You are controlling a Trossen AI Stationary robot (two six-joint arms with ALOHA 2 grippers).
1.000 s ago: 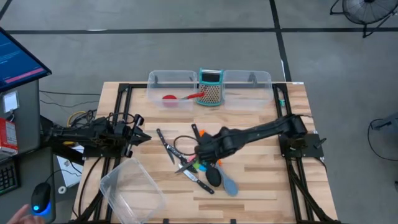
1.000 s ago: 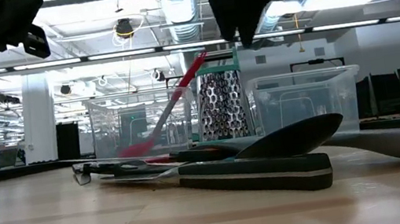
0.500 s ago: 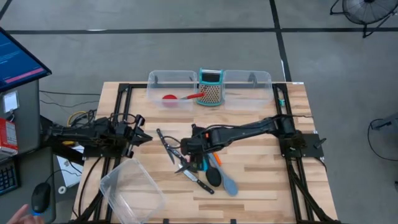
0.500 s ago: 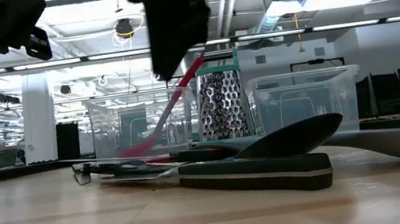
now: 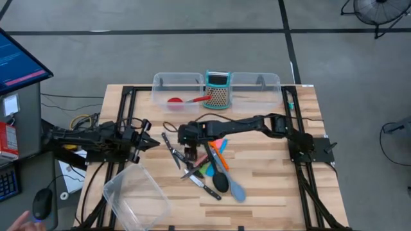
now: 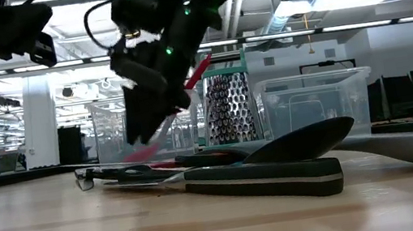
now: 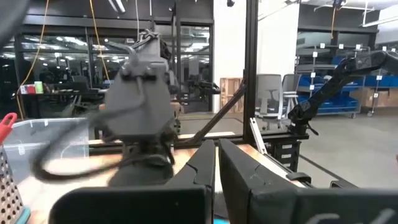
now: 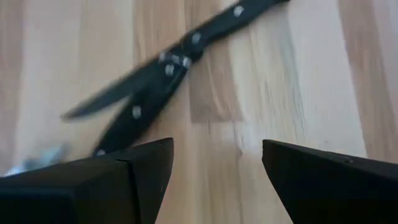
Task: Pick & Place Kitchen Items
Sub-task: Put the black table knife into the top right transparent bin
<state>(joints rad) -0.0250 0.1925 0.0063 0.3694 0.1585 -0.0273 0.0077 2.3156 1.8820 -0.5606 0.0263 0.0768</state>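
Note:
The kitchen items lie in a loose pile mid-table: two crossed black-handled knives (image 5: 172, 153) (image 8: 168, 62), an orange spatula (image 5: 218, 146), a black spoon (image 5: 219, 177), a grey-blue spoon (image 5: 235, 189) and a third knife (image 5: 204, 186). A red spoon (image 5: 186, 101) leans in the far tub. My right gripper (image 5: 187, 151) (image 8: 217, 162) hangs open just above the table, slanting down beside the crossed knives, touching nothing. My left gripper (image 5: 149, 142) (image 7: 216, 165) is shut and waits at the table's left.
Two clear tubs (image 5: 176, 90) (image 5: 257, 86) stand at the far edge with a teal-framed grater (image 5: 218, 90) between them. Another clear tub (image 5: 135, 196) sits at the near left corner. Bare wood lies between the knives and my left gripper.
My right gripper has swept from above the pile toward the table's left edge and come down, tipping steeply downward and rolling as it went. It now hangs by the crossed knives, and the orange spatula it covered shows. Its fingers have stayed open.

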